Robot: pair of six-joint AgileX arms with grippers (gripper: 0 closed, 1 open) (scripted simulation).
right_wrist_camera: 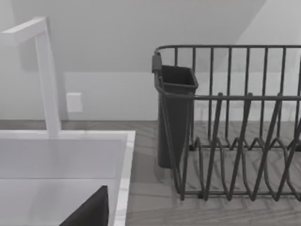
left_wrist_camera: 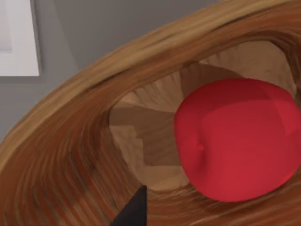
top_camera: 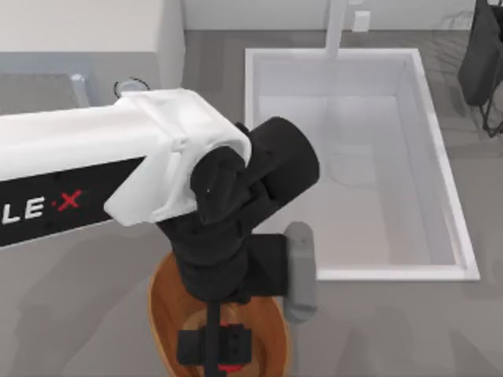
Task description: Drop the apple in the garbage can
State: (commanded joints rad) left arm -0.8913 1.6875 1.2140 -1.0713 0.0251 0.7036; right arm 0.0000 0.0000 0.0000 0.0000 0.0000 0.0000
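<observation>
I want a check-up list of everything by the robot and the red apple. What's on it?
Surface: grey table, bare where seen.
Job's things: apple red, inside the wooden bowl, at the left gripper; whether it is gripped or resting cannot be told.
Clutter: white sink with faucet; dark dish rack with a cutlery cup.
Grippers: left gripper reaches into the wooden bowl; right arm parked near the sink and rack.
Cables: nothing seen.
Surroundings: pale wall behind the sink.
</observation>
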